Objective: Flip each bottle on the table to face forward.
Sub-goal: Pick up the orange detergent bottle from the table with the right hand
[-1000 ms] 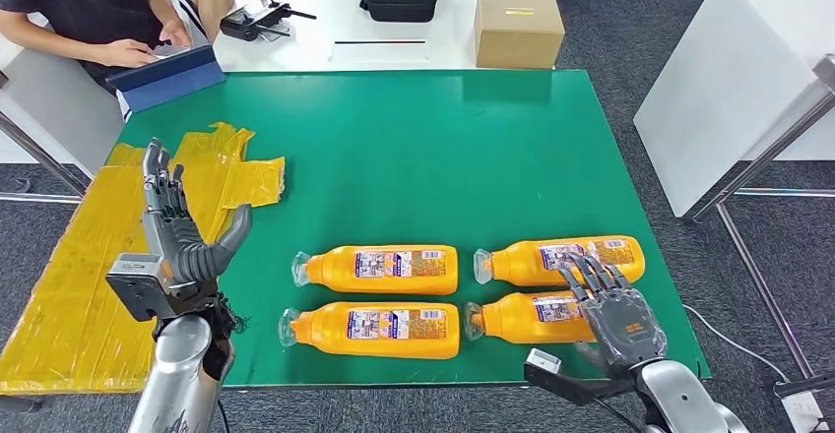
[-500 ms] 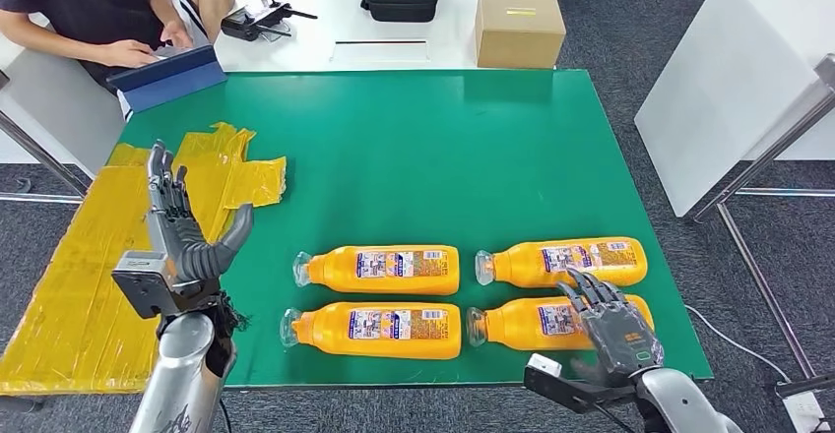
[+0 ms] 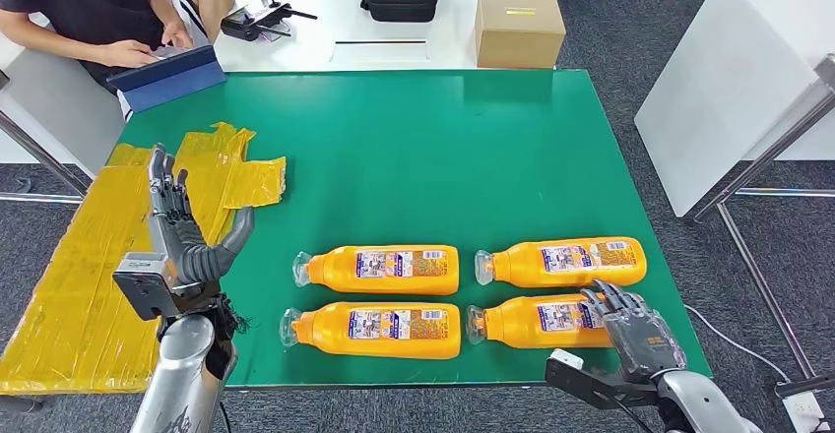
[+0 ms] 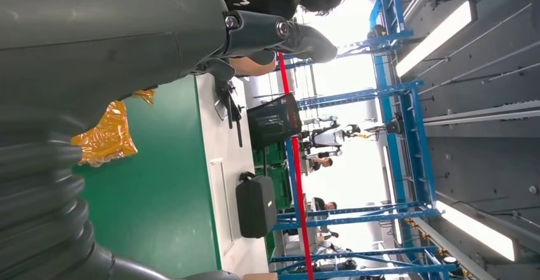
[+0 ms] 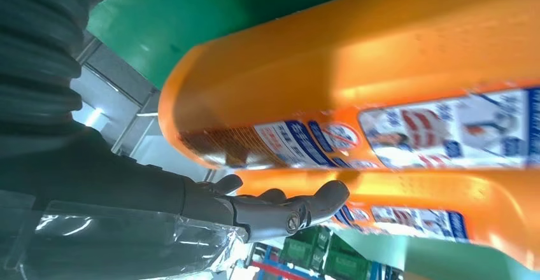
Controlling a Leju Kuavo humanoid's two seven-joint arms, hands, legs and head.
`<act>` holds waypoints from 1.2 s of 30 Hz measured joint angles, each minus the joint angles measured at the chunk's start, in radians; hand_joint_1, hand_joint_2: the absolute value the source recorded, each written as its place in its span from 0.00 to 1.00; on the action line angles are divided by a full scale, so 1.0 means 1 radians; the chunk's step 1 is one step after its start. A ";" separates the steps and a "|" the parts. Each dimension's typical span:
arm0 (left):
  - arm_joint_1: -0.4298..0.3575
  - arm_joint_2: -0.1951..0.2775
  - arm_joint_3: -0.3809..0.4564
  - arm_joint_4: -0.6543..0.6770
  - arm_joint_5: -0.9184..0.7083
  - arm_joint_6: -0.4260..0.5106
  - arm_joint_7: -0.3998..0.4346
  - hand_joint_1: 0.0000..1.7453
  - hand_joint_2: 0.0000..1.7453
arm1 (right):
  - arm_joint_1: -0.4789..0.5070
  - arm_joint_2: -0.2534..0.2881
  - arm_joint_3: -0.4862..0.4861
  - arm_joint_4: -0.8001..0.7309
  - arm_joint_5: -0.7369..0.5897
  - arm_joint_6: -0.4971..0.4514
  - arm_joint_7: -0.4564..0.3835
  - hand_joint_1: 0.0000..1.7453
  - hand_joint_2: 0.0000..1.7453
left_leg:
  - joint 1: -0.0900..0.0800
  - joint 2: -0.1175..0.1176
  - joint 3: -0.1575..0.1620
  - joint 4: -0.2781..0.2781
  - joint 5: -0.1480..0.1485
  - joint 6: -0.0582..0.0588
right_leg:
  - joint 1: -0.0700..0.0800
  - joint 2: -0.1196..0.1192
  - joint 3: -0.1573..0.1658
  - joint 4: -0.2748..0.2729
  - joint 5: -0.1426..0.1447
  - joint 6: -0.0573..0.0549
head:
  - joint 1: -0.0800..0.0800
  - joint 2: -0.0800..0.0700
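While your right hand (image 3: 635, 330) is hovering at the near right corner of the bench (image 3: 423, 148), its fingers are lying loosely spread and holding nothing, just beside the base of the near right bottle (image 3: 546, 320). From the wrist camera you cannot tell whether they are touching it. Your left hand (image 3: 182, 231) is standing upright over the yellow sheet (image 3: 69, 285), fingers apart and free. All four orange bottles are lying on their sides in two rows, caps pointing left: the far right bottle (image 3: 561, 260), the near right bottle, the far left bottle (image 3: 379, 269) and the near left bottle (image 3: 374, 329). Every printed label is facing up, so you are likely starting the first flip. Next you are needing a firm wrap around that near right bottle before rolling it over.
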State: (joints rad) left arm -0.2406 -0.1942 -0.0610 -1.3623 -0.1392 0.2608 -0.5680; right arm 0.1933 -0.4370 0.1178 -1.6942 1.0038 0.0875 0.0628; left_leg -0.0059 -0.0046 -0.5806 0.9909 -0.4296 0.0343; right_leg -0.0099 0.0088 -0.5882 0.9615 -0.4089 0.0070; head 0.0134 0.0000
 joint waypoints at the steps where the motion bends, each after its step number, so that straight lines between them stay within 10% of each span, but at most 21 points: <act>1: 0.002 0.000 0.000 0.000 0.000 0.000 0.001 0.00 1.00 | 0.000 0.000 -0.003 0.004 -0.001 0.003 -0.002 0.00 1.00 | 0.000 0.000 0.000 0.000 0.000 0.000 | 0.000 0.000 0.000 0.000 0.000 0.000 | 0.000 0.000; 36: 0.029 0.001 0.000 -0.018 0.000 0.007 0.022 0.00 1.00 | -0.093 -0.059 0.017 0.109 -0.077 0.049 -0.054 0.00 1.00 | 0.000 0.000 0.000 0.000 0.000 0.000 | 0.000 0.000 0.000 0.000 0.000 0.000 | 0.000 0.000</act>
State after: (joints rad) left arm -0.2115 -0.1927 -0.0607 -1.3807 -0.1390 0.2682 -0.5464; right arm 0.1008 -0.4960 0.1344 -1.5850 0.9271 0.1369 0.0083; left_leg -0.0060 -0.0046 -0.5808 0.9910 -0.4294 0.0345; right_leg -0.0100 0.0085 -0.5880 0.9614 -0.4088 0.0070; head 0.0134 0.0000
